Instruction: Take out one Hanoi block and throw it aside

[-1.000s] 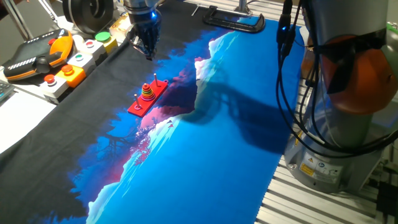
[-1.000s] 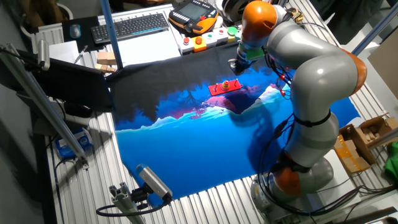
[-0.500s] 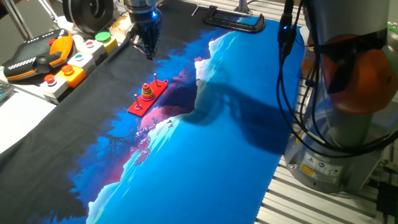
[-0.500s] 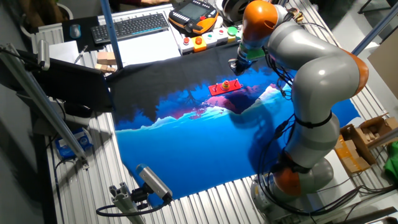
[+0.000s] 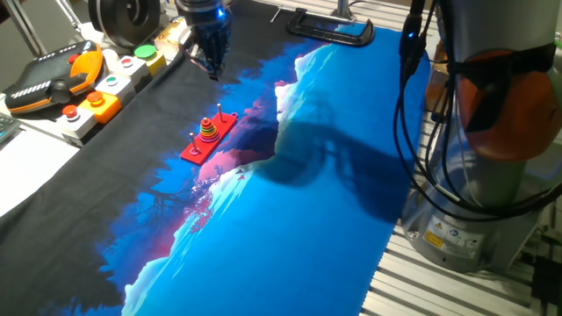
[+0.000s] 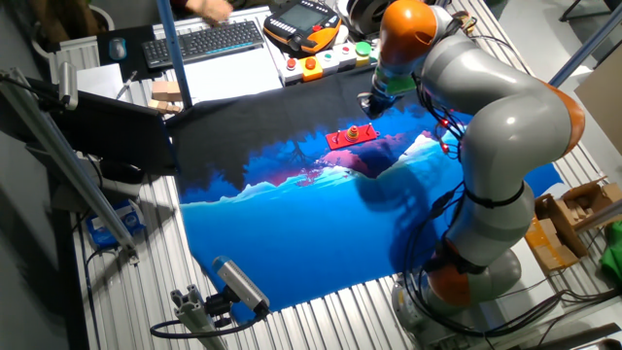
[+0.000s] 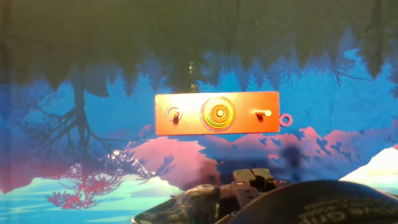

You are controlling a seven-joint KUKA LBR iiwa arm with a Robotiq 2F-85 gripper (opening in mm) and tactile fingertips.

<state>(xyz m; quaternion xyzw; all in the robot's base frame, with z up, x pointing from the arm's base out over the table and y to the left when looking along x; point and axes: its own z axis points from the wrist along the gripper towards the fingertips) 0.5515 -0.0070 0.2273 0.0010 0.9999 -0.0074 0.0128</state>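
Red base board lies flat on the printed cloth that covers the table, right where the dark tree print meets the blue and pink mountain print. Three thin pegs stand on it; the middle peg carries a small stack of rings, widest at the bottom, coloured bands narrowing to the top. From the hand view the board sits crosswise, the stack seen from straight above as concentric circles — one outer peg with a small ring at its base, the other bare. One tiny loose ring lies on the cloth just beside the board's end, touching or nearly so. The hand hangs above the black part of the cloth, near the board but well clear of it, fingers pointing down and holding nothing; the fingers are together, and they read as one dark tip in both fixed views. The grey and orange arm arches over the blue cloth. A control box with coloured buttons sits off the cloth's edge, an orange pendant just beside it.
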